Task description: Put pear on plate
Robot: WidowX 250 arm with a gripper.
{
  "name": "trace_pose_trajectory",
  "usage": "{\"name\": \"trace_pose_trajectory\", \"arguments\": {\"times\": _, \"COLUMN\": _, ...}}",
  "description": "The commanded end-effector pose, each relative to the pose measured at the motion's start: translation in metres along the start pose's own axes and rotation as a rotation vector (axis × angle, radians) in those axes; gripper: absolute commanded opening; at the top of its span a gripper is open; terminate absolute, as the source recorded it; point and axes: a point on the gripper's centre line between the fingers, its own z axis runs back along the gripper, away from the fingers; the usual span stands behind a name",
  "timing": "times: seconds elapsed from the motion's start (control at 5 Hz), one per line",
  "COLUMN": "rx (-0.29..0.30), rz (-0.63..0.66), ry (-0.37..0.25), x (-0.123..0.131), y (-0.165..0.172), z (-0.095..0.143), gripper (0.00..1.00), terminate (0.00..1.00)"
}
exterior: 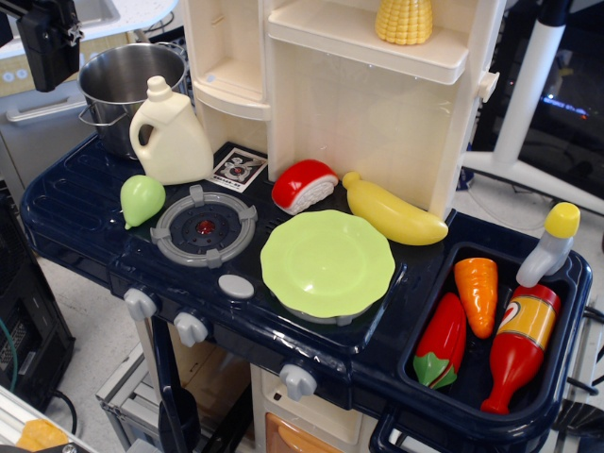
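The pale green pear (142,199) lies on the dark blue toy stove top (75,203), just left of the grey burner ring (205,226) and in front of the cream jug (170,135). The light green scalloped plate (327,262) sits empty on the stove top to the right of the burner. My gripper (47,40) is a black shape at the top left corner, high above and behind the pear, far from both. Its fingers are cut off and dark, so I cannot tell how the jaws stand.
A steel pot (127,90) stands behind the jug. A red and white toy (304,186) and a yellow banana (394,214) lie behind the plate. The sink (566,340) at right holds a carrot, pepper and ketchup bottle. A cream shelf unit (368,104) rises behind.
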Motion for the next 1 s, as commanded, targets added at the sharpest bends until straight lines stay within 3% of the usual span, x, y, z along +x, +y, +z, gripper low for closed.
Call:
{"name": "trace_pose_trajectory", "arguments": {"times": 0.0, "rx": 0.0, "rz": 0.0, "ry": 0.0, "x": 0.0, "y": 0.0, "z": 0.0, "gripper": 1.0, "terminate": 0.0}}
{"name": "trace_pose_trajectory", "arguments": {"times": 0.2, "rx": -0.042, "rz": -0.029, "ry": -0.053, "x": 0.006, "y": 0.015, "z": -0.019, "gripper": 1.0, "terminate": 0.0}}
{"name": "trace_pose_trajectory", "arguments": {"times": 0.4, "rx": -0.098, "rz": -0.029, "ry": -0.09, "x": 0.025, "y": 0.006, "z": -0.038, "gripper": 1.0, "terminate": 0.0}}
{"name": "trace_pose_trajectory", "arguments": {"times": 0.6, "rx": -0.147, "rz": 0.046, "ry": -0.098, "x": 0.043, "y": 0.002, "z": -0.06, "gripper": 1.0, "terminate": 0.0}}
{"name": "trace_pose_trajectory", "arguments": {"times": 0.8, "rx": -0.158, "rz": 0.046, "ry": -0.129, "x": 0.054, "y": 0.004, "z": -0.075, "gripper": 1.0, "terminate": 0.0}}
